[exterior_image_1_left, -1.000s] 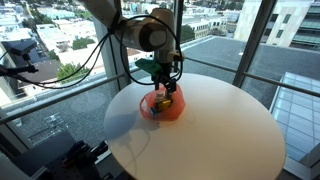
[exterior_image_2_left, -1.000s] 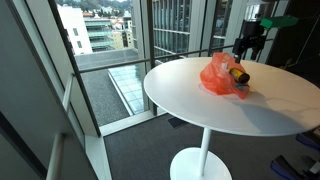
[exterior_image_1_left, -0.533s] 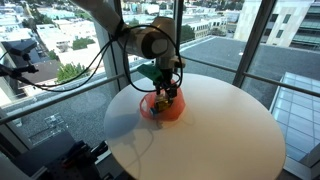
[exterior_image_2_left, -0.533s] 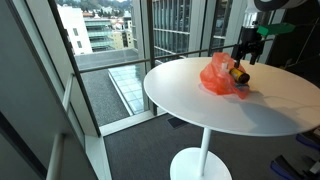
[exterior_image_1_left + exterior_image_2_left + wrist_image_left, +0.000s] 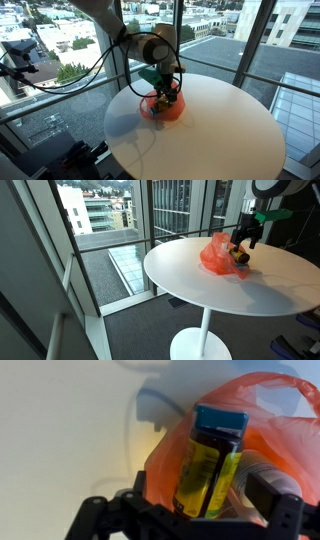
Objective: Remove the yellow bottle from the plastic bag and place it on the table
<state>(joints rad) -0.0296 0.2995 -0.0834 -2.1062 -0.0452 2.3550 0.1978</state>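
Note:
An orange plastic bag [image 5: 163, 108] lies on the round white table [image 5: 220, 130] and also shows in an exterior view [image 5: 216, 254]. In the wrist view the yellow bottle [image 5: 208, 465] with a blue cap [image 5: 220, 420] lies in the bag's [image 5: 280, 410] open mouth. My gripper [image 5: 203, 484] is open, low over the bag, with one finger on each side of the bottle. Both exterior views show the gripper [image 5: 168, 96] [image 5: 241, 246] down at the bag. The bottle's lower end is hidden behind the gripper body.
The table [image 5: 265, 292] stands on a single pedestal next to floor-to-ceiling windows [image 5: 110, 240]. Bare white tabletop [image 5: 70, 430] surrounds the bag. Black cables [image 5: 110, 50] hang from the arm on the window side.
My gripper has come down from above the bag to the bottle, so the fingers now straddle it. The bag and bottle have not moved.

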